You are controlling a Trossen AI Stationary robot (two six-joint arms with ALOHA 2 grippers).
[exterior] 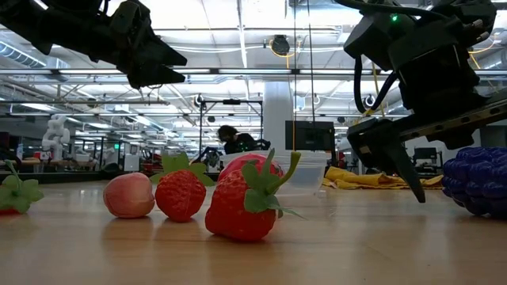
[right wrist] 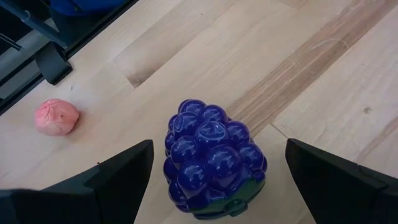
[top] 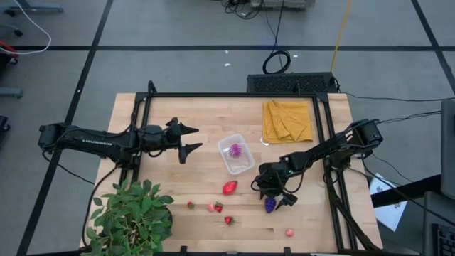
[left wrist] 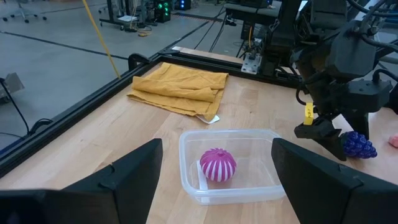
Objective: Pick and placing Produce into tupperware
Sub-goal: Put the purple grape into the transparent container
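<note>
Grape bunch (right wrist: 213,158) sits between open right gripper's (right wrist: 214,186) half-cropped fingers.

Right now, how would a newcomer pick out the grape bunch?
Start at the clear tupperware mid-table and move toward the right arm. Beneath its open right hand lies the grape bunch, the only dark purple, knobbly piece; its neighbours are red or pink.

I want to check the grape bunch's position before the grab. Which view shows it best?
The right wrist view: the grape bunch fills the middle, lying on the table between the open jaws of the right gripper. The high view shows it small beneath the gripper, the low view cuts it at the edge, the left wrist view shows it far off.
</note>
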